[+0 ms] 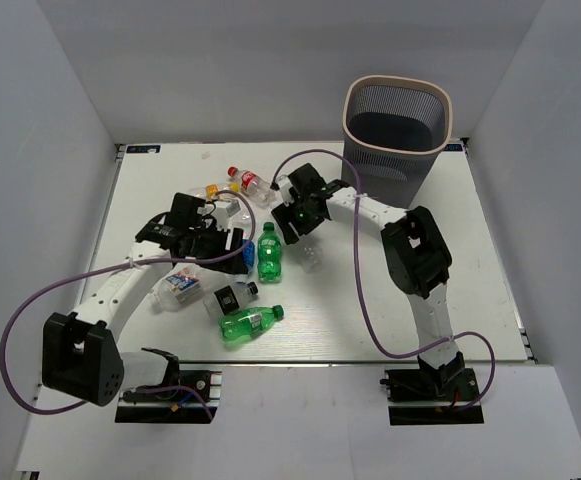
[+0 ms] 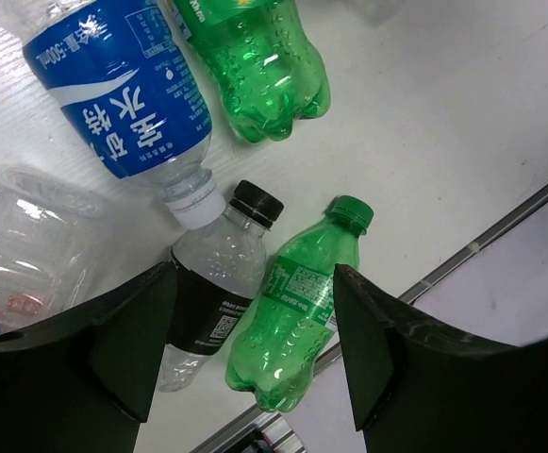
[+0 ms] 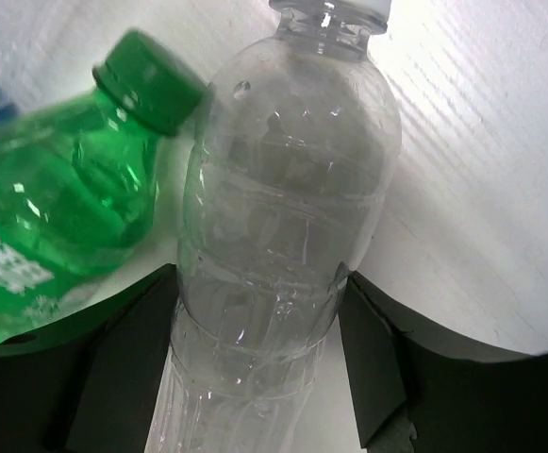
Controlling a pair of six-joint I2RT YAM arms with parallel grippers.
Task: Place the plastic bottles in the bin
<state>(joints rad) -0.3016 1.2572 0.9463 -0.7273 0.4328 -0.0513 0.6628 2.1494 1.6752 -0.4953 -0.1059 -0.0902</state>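
Observation:
My right gripper [image 1: 303, 222] is shut on a clear unlabelled bottle [image 3: 283, 226], both fingers pressed against its sides; the bottle also shows in the top view [image 1: 313, 256]. A green bottle [image 3: 57, 217] lies just beside it. The bin [image 1: 396, 122] stands at the far right, behind this gripper. My left gripper [image 2: 255, 349] is open and empty, hovering above a green bottle [image 2: 297, 316] and a black-labelled bottle [image 2: 212, 293]. A blue-labelled bottle [image 2: 127, 94], a second green bottle [image 2: 259, 61] and a crushed clear bottle [image 2: 19, 245] lie nearby.
Two small bottles with red and yellow labels [image 1: 240, 184] lie at the back of the table. The table's near edge rail [image 2: 500, 226] runs close to the lying green bottle [image 1: 250, 322]. White walls enclose the table on three sides.

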